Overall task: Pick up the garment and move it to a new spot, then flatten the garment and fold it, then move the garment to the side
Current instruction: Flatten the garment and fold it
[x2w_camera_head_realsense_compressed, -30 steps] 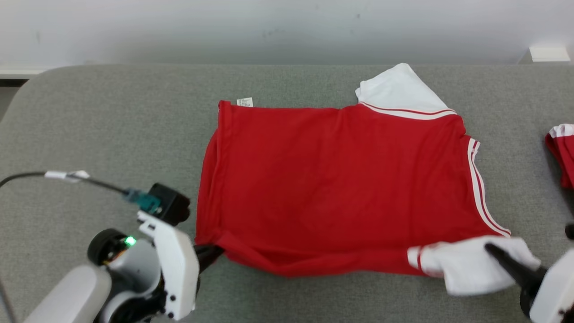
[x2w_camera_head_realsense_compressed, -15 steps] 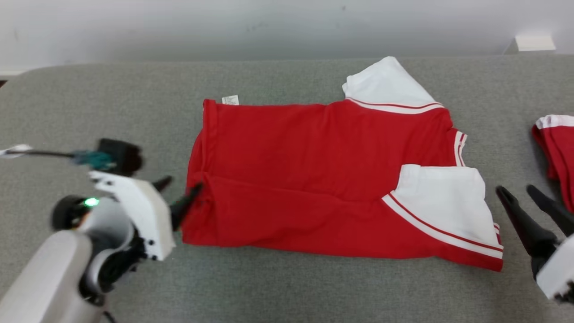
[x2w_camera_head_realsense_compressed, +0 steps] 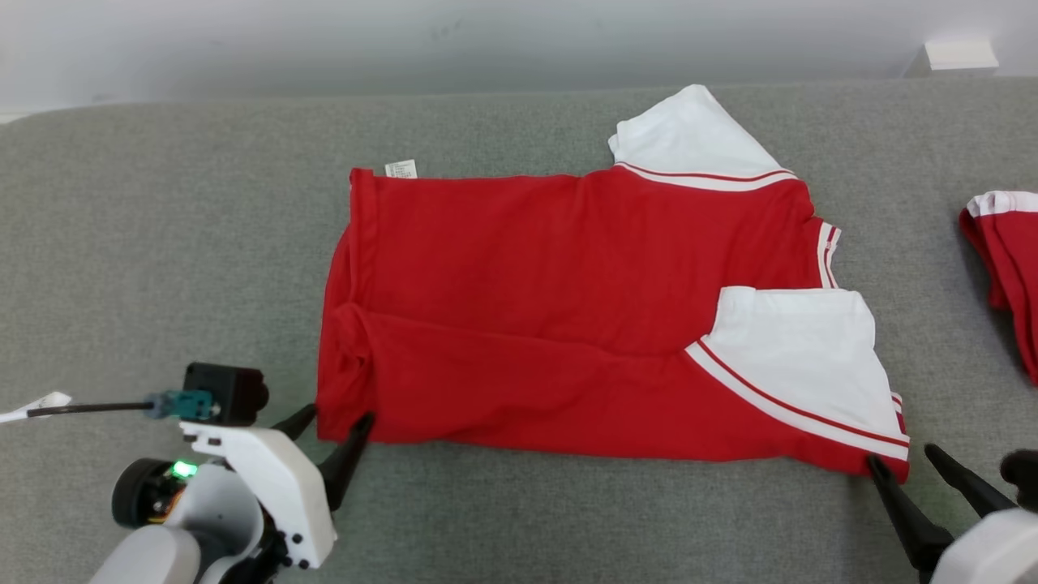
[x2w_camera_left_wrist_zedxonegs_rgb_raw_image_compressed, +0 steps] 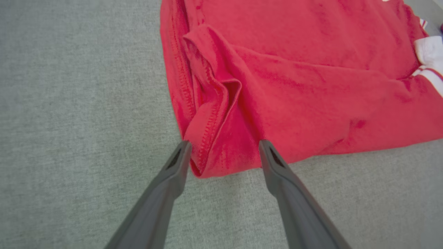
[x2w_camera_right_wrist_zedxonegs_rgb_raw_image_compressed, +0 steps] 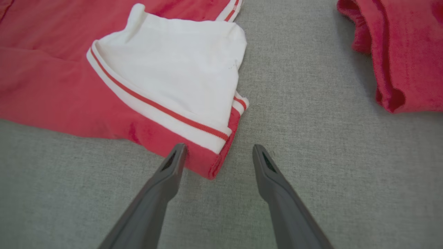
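Shirt (x2w_camera_head_realsense_compressed: 551,268) is soft matte knit cloth, tabletop (x2w_camera_head_realsense_compressed: 162,243) a coarse grey woven fabric, fingers (x2w_camera_left_wrist_zedxonegs_rgb_raw_image_compressed: 162,193) matte dark plastic.

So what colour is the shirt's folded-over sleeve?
The sleeve is white with a red stripe; right wrist view.

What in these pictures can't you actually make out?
- Label at the red shirt's far corner: print too small to read, head view.
- Second red garment: cut off by the head view's right edge and the right wrist view's top and right edges.
- Layers under the folded near strip: covered by that cloth in every view.
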Robot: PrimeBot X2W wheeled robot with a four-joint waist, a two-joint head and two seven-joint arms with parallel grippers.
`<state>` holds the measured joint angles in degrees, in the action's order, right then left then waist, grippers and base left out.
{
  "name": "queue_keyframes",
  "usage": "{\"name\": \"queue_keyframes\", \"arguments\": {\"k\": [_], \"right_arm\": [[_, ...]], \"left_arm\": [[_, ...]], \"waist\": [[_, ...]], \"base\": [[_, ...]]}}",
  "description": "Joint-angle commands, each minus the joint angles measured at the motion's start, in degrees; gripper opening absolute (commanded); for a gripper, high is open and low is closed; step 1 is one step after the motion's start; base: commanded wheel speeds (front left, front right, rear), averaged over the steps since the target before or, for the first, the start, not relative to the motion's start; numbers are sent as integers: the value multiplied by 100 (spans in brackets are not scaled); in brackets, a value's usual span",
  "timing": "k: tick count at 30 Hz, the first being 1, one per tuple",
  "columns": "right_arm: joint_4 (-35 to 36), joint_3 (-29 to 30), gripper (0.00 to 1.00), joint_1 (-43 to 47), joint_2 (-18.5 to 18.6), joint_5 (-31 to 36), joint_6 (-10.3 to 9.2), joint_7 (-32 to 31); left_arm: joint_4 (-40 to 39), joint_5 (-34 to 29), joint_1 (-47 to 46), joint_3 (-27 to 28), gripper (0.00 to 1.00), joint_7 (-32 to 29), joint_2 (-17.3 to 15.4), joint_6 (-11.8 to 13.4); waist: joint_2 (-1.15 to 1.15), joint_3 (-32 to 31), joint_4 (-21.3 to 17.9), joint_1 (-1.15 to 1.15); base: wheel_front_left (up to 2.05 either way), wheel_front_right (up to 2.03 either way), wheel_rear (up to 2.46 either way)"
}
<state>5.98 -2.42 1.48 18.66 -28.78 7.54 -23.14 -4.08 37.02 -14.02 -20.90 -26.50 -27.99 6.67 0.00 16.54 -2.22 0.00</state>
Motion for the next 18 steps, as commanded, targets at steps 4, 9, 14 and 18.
{"name": "queue_keyframes", "arguments": {"k": [4,9,14,18], "right_arm": [[-545,-208,100,-580,-148,-60,-13,-65],[-955,-530,100,-912,-236,-250,-13,-244],[-1068,-777,44,-1004,-153,-589,-7,-320],[-1032,-939,0,-1055,281,-1013,-12,-435]], "left_arm": [[387,-69,-302,-141,100,46,136,-82],[914,-48,-532,-366,100,40,335,-272],[1196,12,-622,-453,0,88,444,-395],[1310,292,-508,-356,0,5,408,-543]], "waist": [[0,125,21,0],[0,169,56,0],[0,153,63,0],[0,-11,81,0]], "base": [[0,0,0],[0,0,0],[0,0,0],[0,0,0]]}}
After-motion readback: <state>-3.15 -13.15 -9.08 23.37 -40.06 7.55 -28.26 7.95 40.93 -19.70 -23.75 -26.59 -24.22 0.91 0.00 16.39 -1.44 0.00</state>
